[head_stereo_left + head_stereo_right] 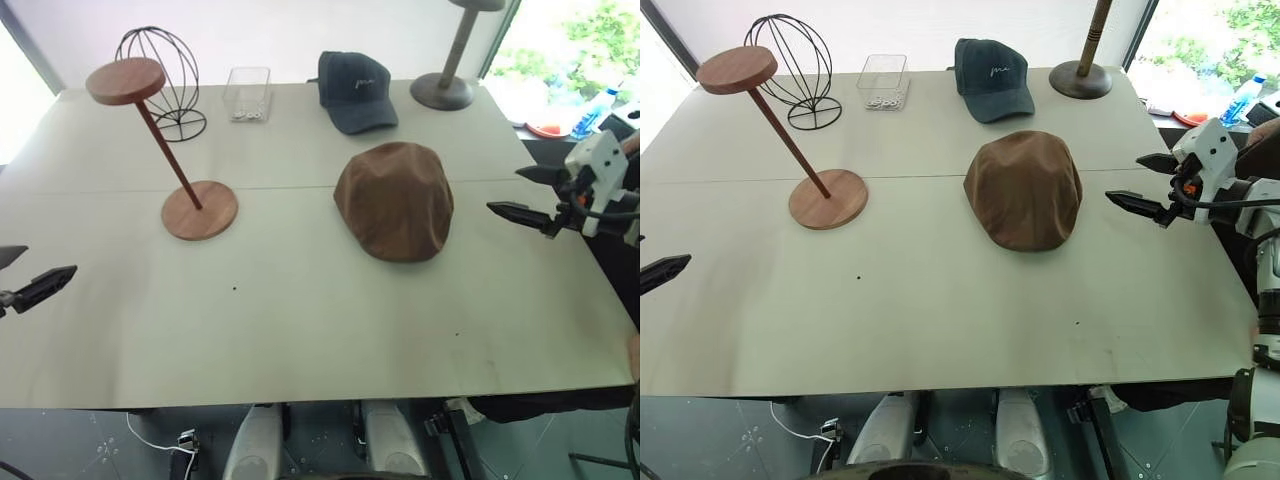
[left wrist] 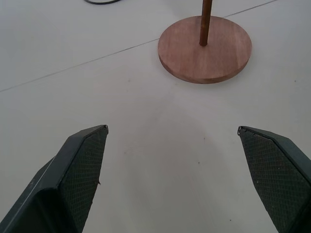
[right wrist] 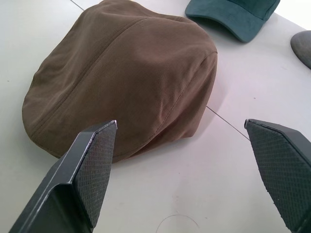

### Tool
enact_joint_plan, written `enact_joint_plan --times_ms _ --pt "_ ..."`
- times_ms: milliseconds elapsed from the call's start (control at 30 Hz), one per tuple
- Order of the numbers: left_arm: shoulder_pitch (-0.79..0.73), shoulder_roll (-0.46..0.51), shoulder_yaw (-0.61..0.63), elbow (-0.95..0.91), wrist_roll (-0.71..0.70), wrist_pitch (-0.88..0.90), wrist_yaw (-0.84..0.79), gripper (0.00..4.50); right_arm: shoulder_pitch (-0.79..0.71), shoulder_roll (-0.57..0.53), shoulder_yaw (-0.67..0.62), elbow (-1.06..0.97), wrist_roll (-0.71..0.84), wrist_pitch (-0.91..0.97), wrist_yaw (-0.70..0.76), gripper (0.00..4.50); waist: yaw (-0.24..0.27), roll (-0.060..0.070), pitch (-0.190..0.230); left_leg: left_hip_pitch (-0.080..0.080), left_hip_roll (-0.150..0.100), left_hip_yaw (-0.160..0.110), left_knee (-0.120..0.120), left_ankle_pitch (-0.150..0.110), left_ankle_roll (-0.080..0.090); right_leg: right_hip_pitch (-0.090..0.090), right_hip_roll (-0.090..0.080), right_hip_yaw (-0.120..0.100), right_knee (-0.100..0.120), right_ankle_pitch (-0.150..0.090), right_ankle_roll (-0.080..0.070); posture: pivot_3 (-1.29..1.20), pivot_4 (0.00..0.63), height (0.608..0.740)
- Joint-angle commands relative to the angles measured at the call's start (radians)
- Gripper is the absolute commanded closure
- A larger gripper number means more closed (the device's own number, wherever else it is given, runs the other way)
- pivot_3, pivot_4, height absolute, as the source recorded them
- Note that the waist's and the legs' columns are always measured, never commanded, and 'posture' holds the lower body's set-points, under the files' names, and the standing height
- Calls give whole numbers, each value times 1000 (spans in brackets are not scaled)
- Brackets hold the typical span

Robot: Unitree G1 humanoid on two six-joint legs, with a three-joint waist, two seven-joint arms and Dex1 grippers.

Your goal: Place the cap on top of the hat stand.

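The brown cap (image 1: 394,200) lies flat on the white table, right of centre. The reddish-brown hat stand (image 1: 200,209) stands at the left, its thin rod slanting up to a bare round top disc (image 1: 125,80). My right gripper (image 1: 504,190) hovers open just to the right of the cap, pointing at it; in the right wrist view the cap (image 3: 121,73) sits just ahead of the spread fingers, apart from them. At the table's left edge my left gripper (image 1: 45,262) is open and holds nothing, and the stand's base (image 2: 204,51) lies well ahead of it.
Along the far edge of the table (image 1: 300,340) stand a black wire head-shaped stand (image 1: 160,80), a clear plastic box (image 1: 248,94), a dark navy baseball cap (image 1: 354,91) and a grey mushroom-shaped stand (image 1: 445,85). A bottle (image 1: 597,108) sits beyond the right edge.
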Motion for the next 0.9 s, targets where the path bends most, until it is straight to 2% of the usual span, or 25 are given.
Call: enact_joint_plan --times_ms 33,600,767,900 --pt "-9 8 8 -7 13 -35 -11 0 4 -18 -28 -5 6 -23 -2 173 0 0 0 0 0 0 0 0 0 0 0 0 0 0 0 0 150 740" --pt "-136 62 -34 70 0 -11 -43 0 5 -25 -24 -14 -1 -47 -22 173 -1 0 0 5 0 3 3 0 0 0 1 3 10 0 0 0 150 740" --pt "-261 133 -83 2 -119 106 -100 0 -31 -43 10 -53 -44 -57 -36 173 -1 -1 0 7 2 6 4 0 0 2 1 4 12 0 0 0 150 740" --pt "-454 242 -224 -50 -270 209 -199 0 -18 -75 40 -276 -44 27 -36 173 0 -1 0 7 3 6 4 0 0 1 1 4 12 0 0 0 150 740"
